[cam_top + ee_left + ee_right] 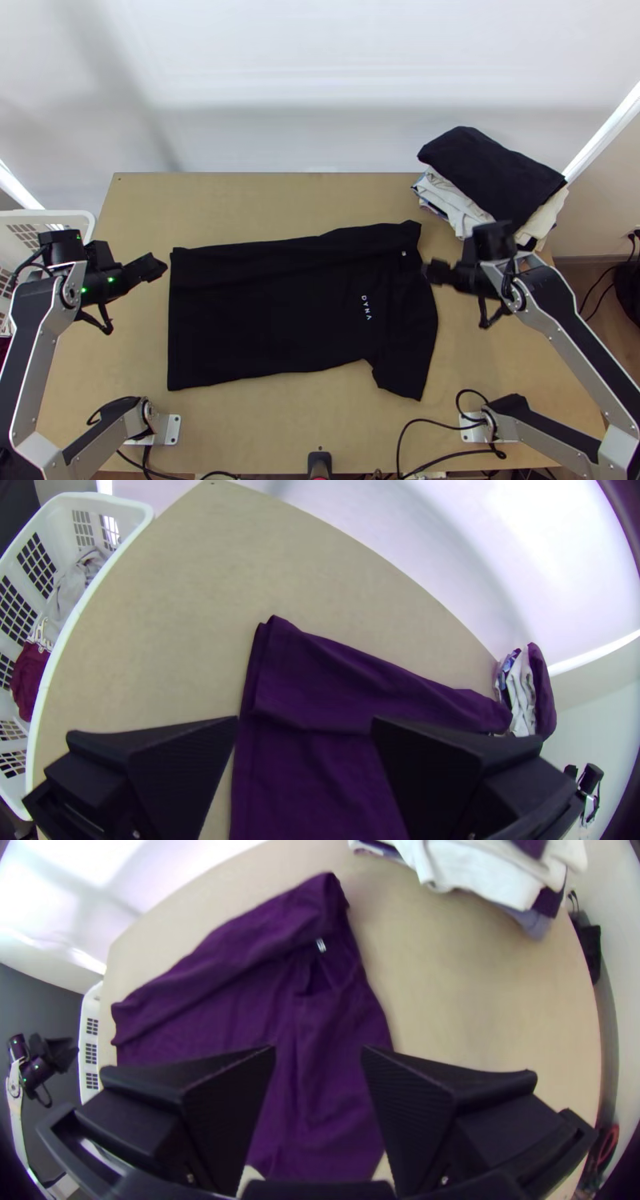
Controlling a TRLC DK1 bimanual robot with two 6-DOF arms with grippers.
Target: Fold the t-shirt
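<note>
A: Containers first.
B: White basket (56, 216) at the left edge of the top view, beside the table (264, 204). In the left wrist view it holds grey cloth (73, 587) and dark red cloth (28, 677), both bunched.
A: The jaws?
B: Left gripper (162, 267), left side of the top view: jaws wide apart, nothing between them. Its tips point at the shirt's left end. Right gripper (427, 270), right of the top view's centre: jaws also well parted, no cloth gripped. Its tips are at the shirt's right edge; they do not touch it.
A: And the t-shirt (272, 320)?
B: Black in the top view, lying across the middle of the table, hem end at left, one sleeve (404, 380) at lower right. A strip along its upper side is folded over; the rest lies spread, slightly creased.
A: Anything else?
B: A pile of clothes (456, 200) at upper right in the top view, with a folded black cloth (488, 172) on top.
</note>
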